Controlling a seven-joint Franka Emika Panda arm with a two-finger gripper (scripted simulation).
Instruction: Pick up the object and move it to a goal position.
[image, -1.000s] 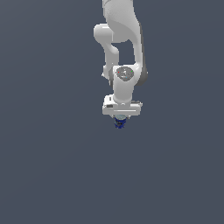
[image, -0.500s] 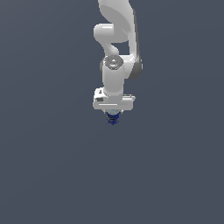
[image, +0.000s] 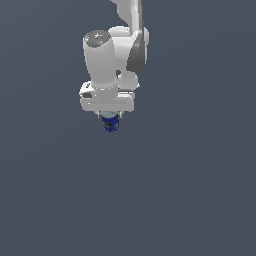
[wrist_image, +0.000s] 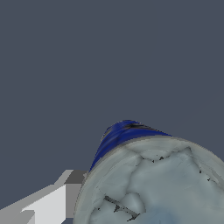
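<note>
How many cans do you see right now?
1. The can sits between the gripper fingers, just below the white hand; its pale top fills the lower right of the wrist view. Nothing else shows on the plain grey ground.

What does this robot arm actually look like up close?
The arm is glossy white, built of rounded tube-like segments with dark grey joint bands and a grey end cap. The gripper has a wide, white boxy body; in the wrist view a white and grey finger shows. No cables visible.

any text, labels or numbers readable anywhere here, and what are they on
None can be read.
The dark blue can held under the gripper carries no legible label.
Its pale top in the wrist view shows only dark crack-like marks, not letters.
The white arm is unmarked.
</note>
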